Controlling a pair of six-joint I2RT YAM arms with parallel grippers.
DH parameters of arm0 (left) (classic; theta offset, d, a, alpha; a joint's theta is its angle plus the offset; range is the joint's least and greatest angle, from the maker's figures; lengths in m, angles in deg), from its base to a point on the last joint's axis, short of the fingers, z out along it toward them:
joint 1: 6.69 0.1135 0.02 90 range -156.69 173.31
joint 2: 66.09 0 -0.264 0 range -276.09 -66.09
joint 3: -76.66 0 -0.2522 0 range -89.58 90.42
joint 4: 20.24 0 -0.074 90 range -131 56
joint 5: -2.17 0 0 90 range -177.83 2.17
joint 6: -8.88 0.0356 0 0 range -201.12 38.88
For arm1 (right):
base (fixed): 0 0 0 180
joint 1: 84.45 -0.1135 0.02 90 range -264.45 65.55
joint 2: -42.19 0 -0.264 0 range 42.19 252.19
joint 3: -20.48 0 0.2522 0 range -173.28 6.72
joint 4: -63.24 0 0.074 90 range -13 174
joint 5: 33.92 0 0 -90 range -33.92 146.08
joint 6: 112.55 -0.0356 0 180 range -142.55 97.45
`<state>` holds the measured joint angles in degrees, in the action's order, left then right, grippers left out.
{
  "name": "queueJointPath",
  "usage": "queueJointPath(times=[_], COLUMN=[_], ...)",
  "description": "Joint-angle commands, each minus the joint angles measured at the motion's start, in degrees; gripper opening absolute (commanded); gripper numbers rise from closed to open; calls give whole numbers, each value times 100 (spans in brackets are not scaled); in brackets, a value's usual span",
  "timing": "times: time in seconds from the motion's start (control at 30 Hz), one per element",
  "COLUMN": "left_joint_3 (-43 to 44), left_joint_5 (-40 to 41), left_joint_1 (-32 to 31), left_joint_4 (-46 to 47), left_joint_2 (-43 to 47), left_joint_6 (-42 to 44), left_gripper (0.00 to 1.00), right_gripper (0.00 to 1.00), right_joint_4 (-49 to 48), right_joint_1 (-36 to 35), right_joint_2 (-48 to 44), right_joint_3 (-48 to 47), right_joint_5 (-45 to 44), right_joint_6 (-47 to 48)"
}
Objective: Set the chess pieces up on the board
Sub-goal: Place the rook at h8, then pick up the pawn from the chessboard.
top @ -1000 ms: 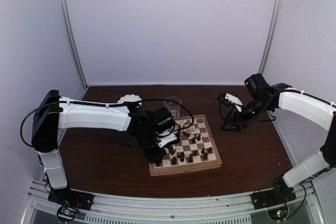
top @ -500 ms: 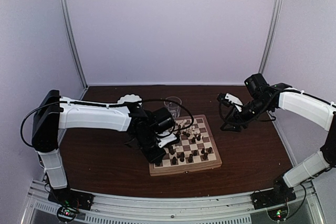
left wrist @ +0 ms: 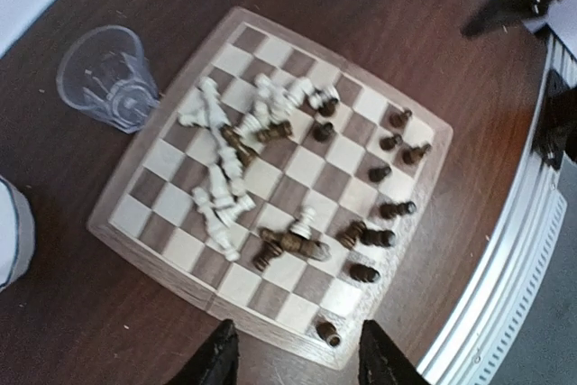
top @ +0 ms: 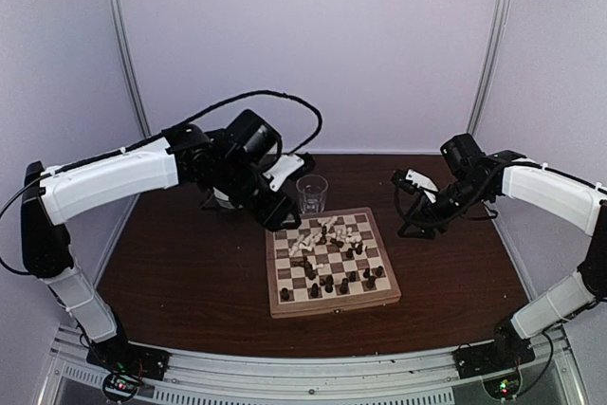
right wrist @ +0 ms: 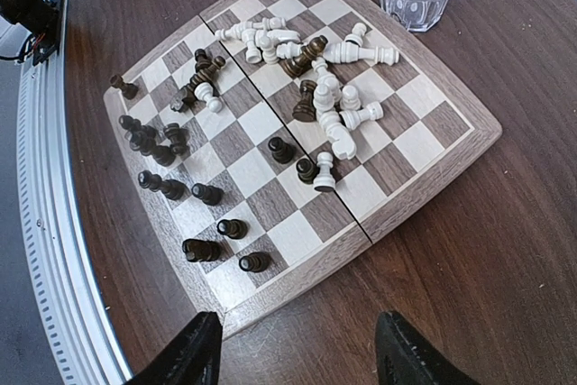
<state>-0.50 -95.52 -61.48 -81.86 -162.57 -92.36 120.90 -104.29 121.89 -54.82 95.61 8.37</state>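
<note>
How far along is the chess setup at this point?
Done: little. A few dark pieces seem upright on scattered squares of the board, not in rows. In hand: nothing; the left end effector and right end effector are both open and empty. Left: the white pieces lie toppled in a heap with some dark ones; nearly everything needs placing.

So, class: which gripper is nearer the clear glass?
Left. The left gripper hangs raised just beside the glass; the right gripper sits across the board, past its right edge.
</note>
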Motion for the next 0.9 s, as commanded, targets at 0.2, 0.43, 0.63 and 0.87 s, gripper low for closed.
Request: queueJointPath(times=[0.2,0.43,0.63,0.87], left_joint_3=[-409,-774,-1201,-1571], left_joint_5=[161,44,88,195], left_joint_1=[272,272,277,277], left_joint_4=[1506,1704,1862,2019], left_joint_2=[-250,-411,-337,-75], left_joint_6=[-868,-1217,-1452,-1495], left_gripper=[45,44,44,44], right_gripper=[56,50,49,43], right_joint_4=[-57,257,470,696], right_joint_1=[-134,-854,-1309,-1462], right_joint_2=[234,1075,1702,2432], right_joint_3=[-89,-655,-1237,-2024], right_joint_5=[-365,-884,-1143,-1453], right_joint_6=[58,202,326,327])
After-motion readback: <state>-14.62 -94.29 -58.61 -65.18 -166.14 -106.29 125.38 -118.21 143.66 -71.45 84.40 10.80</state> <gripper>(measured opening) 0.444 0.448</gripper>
